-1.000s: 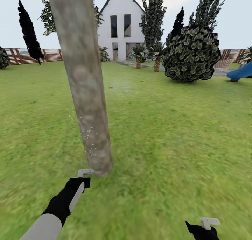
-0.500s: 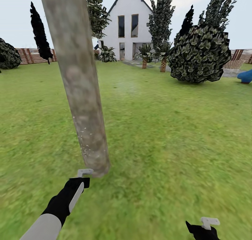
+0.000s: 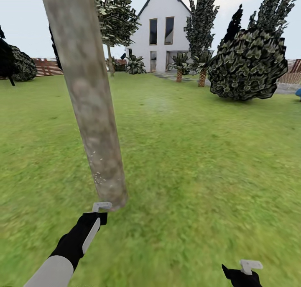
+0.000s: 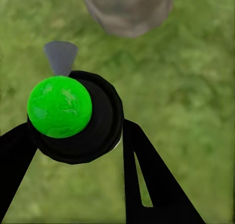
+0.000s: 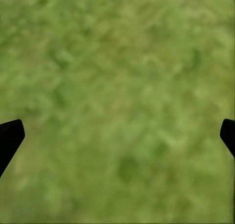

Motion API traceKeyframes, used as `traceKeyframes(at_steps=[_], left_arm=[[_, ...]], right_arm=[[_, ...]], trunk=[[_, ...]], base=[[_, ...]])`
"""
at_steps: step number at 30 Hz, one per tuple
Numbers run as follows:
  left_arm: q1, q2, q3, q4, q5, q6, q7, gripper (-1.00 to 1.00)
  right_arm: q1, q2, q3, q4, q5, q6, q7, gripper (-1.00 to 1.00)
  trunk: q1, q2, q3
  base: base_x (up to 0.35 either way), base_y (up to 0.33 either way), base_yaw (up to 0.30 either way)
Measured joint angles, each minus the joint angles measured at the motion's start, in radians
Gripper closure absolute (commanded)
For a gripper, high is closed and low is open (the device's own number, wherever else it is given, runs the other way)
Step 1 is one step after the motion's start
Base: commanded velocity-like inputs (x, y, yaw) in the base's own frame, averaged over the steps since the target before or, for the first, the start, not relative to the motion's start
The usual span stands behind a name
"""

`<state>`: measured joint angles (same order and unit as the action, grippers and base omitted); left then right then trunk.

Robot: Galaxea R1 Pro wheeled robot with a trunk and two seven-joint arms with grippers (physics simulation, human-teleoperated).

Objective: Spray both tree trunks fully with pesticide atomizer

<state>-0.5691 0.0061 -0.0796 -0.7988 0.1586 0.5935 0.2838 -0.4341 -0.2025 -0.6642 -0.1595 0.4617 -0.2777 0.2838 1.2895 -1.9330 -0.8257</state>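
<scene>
Pesticide atomizer point(image 4: 78, 118), black with a green cap, is clamped between the left gripper point(image 4: 81, 150) fingers just short of the tree trunk point(image 3: 90, 111), where a few whitish specks point(image 3: 98, 176) are seen low down. Right gripper point(image 5: 117, 136) is spread wide over grass point(image 3: 200, 161), holding nothing. Upper bark could be left uncovered if the nozzle is kept this low

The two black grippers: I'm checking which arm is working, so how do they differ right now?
The left gripper is shut on a black round-bodied atomizer with a green cap, pointed at the mottled grey-brown tree trunk. The right gripper is open, empty, with grass below. Both have black fingers.
</scene>
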Motion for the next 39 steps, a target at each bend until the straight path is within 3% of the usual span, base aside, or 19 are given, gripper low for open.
traceKeyframes(at_steps=[10,14,33,39], left_arm=[[0.0,0.001,0.0,0.002,0.0,0.0,0.0,1.0],[0.0,0.0,0.001,0.045,0.007,-0.002,-0.002,1.0],[0.0,0.0,0.003,0.047,0.003,-0.001,-0.001,1.0],[0.0,-0.001,0.001,0.047,-0.001,-0.002,-0.001,1.0]], right_arm=[[0.001,0.0,0.0,0.0,0.0,0.0,0.0,-1.0],[0.002,0.0,0.0,-0.001,-0.001,0.0,0.001,-1.0],[0.002,0.0,0.0,0.0,0.0,0.0,0.001,-1.0],[0.002,0.0,0.0,0.0,0.0,0.0,0.001,-1.0]], trunk=[[0.0,0.0,0.0],[0.0,0.0,0.0],[0.0,0.0,0.0],[0.0,0.0,0.0]], base=[[0.198,-0.234,0.047],[0.223,-0.207,0.041],[0.09,-0.263,0.272],[0.149,-0.265,0.055]])
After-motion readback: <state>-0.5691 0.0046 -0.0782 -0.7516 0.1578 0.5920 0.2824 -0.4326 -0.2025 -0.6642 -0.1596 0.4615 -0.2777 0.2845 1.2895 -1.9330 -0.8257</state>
